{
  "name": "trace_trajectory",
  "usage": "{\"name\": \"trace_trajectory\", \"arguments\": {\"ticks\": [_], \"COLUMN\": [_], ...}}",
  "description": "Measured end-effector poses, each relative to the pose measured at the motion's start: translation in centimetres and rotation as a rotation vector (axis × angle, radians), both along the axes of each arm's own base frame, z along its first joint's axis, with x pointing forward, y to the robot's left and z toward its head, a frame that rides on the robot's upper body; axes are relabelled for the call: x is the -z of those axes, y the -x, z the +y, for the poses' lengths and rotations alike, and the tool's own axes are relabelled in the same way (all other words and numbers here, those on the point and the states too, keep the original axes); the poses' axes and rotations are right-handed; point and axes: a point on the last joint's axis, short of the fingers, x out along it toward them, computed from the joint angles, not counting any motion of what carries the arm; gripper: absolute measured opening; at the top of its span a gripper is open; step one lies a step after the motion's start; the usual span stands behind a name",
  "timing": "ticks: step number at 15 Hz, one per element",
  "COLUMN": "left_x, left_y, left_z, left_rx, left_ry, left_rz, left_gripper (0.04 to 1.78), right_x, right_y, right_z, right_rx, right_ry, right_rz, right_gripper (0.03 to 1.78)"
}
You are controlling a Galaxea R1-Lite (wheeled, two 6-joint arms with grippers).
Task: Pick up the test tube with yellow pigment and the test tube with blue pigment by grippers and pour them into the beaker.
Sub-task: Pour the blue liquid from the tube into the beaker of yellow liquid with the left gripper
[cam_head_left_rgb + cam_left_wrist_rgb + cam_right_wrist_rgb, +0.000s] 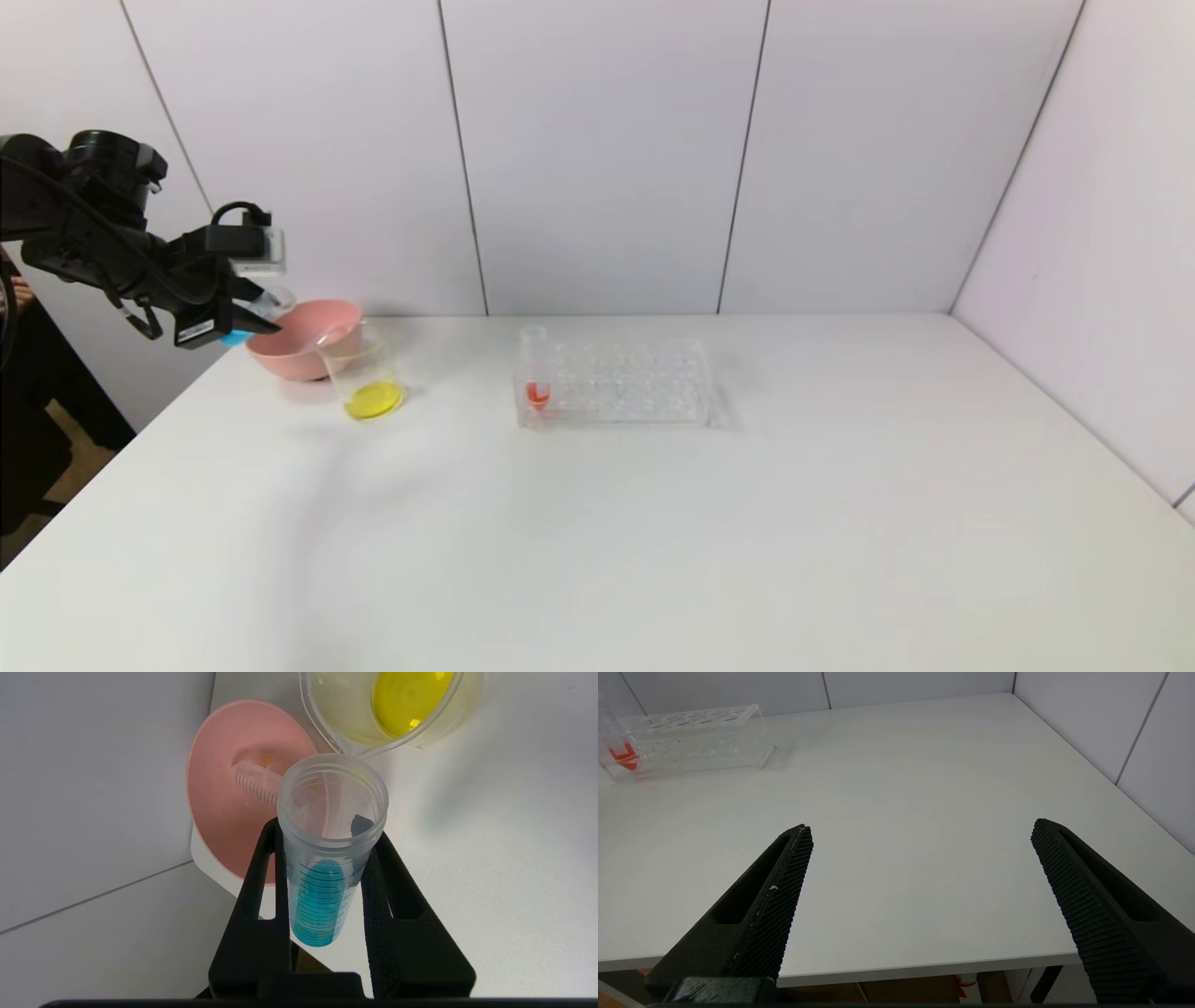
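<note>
Left gripper (327, 858): fingers clenched on test tube with blue pigment (322, 877), held tilted above desk (653, 523) just beside pink bowl (299, 350), mouth toward beaker (364, 373) holding yellow liquid. Tube light, rigid, smooth plastic, probably slippery; grip sits mid-barrel, below threaded rim. Emptied graduated tube (257, 786) lies in bowl. Right gripper (920, 868): fingers released, idle over desk edge.

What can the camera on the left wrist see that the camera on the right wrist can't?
Only the left wrist view shows the left gripper shut on the test tube with blue pigment, the pink bowl with an empty tube lying inside, and the beaker holding yellow liquid. Only the right wrist view shows the open right gripper, the clear rack and the red tube. Both show the white table.
</note>
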Motion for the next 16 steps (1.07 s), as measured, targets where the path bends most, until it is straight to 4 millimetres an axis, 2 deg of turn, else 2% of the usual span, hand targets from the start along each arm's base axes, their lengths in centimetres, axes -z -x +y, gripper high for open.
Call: {"name": "trace_trajectory", "arguments": {"ticks": [16], "left_x": [0.3], "left_y": [-0.3], "left_z": [-1.9], "left_rx": [0.022], "left_ry": [-0.139], "left_rz": [0.035], "left_gripper": [0.45], "right_x": [0.0], "right_y": [0.0], "right_z": [0.0], "right_rx": [0.0], "right_ry": [0.0], "right_rz": [0.0], "right_gripper": [1.71]}}
